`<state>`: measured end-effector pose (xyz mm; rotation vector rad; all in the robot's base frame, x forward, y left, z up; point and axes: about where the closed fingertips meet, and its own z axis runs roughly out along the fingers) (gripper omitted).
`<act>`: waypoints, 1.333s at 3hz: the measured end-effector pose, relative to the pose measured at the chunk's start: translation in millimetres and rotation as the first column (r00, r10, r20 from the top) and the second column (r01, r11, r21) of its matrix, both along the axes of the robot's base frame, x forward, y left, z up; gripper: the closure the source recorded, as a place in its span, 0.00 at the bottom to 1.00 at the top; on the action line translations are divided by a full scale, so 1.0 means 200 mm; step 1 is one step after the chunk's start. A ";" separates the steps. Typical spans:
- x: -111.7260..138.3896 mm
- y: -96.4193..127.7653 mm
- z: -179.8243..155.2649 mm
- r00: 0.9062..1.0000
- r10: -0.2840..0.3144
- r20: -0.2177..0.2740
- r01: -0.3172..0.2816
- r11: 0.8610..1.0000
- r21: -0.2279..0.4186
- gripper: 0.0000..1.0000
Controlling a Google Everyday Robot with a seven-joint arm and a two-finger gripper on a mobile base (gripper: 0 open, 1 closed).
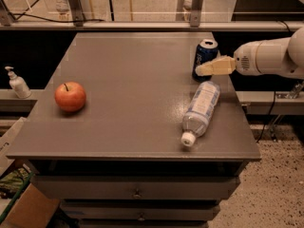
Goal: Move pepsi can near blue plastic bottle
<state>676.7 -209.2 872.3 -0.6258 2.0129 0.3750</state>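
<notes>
Camera view: grey desk with drawers below. The white arm comes in from the right, and the gripper sits low across the front of the pepsi can. The jaws are open; can't tell whether they're touching it.

The blue plastic bottle is clear with a pale label and white cap. It lies on its side on the right half of the desk. Its long axis runs diagonally, cap towards the near edge and slightly left, base towards the can.

The pepsi can is dark blue with a silver top. It stands upright at far right, just beyond the bottle's base.

A red apple sits well apart on the left.
</notes>
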 end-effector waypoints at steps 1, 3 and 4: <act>-0.11 -0.37 -0.01 0.998 -0.011 0.054 0.008 0.999 0.053 0.00; -0.08 -0.34 -0.05 0.998 0.051 0.044 -0.052 0.999 0.016 0.00; -0.04 -0.40 -0.04 0.994 0.103 0.038 -0.102 0.994 -0.035 0.00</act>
